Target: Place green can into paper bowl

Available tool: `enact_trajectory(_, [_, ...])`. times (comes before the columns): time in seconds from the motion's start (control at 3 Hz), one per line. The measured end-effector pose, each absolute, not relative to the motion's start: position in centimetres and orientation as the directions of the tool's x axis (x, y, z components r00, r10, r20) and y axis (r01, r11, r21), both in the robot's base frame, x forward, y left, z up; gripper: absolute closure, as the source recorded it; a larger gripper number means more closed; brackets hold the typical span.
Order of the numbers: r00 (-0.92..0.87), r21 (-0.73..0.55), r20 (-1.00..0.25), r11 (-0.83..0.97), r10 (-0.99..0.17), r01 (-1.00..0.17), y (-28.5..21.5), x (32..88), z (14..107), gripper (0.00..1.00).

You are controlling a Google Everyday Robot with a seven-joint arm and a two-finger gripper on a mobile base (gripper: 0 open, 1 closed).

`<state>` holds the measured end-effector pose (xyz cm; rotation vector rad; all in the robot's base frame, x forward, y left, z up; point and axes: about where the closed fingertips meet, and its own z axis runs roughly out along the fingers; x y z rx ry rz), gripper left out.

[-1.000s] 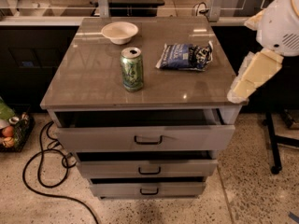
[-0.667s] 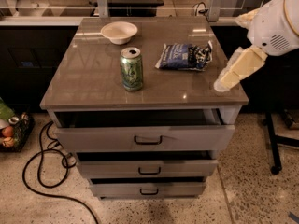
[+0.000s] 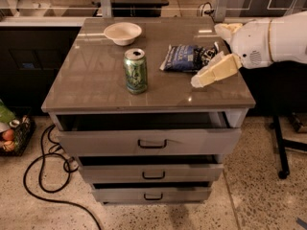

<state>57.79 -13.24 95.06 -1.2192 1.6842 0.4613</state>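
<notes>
— Which step?
— The reach. The gripper (image 3: 206,56) hangs empty, jaws seemingly spread. The green can (image 3: 135,71) stands well to their left, the paper bowl (image 3: 123,33) beyond it.
— Next?
— Swing left and straddle the can.

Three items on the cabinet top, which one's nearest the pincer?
The dark blue snack bag: the pincer hovers right beside it, over the cabinet top on its right side. The green can stands farther left, the paper bowl at the back left.

Swung gripper (image 3: 201,79) leftward from beyond right edge of tabletop (image 3: 91,85); now hanging over it, just beside snack bag (image 3: 184,57), closer to green can (image 3: 135,71).
</notes>
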Motion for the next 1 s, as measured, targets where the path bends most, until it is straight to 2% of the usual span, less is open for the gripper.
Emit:
enact_trajectory(0.33, [-0.005, -0.167, -0.928, 0.429, -0.372, -0.888, -11.1, 58.3, 95.2, 0.0])
enact_trajectory(1.0, [0.002, -0.158, -0.937, 0.418, -0.349, -0.894, -9.8, 59.1, 94.3, 0.0])
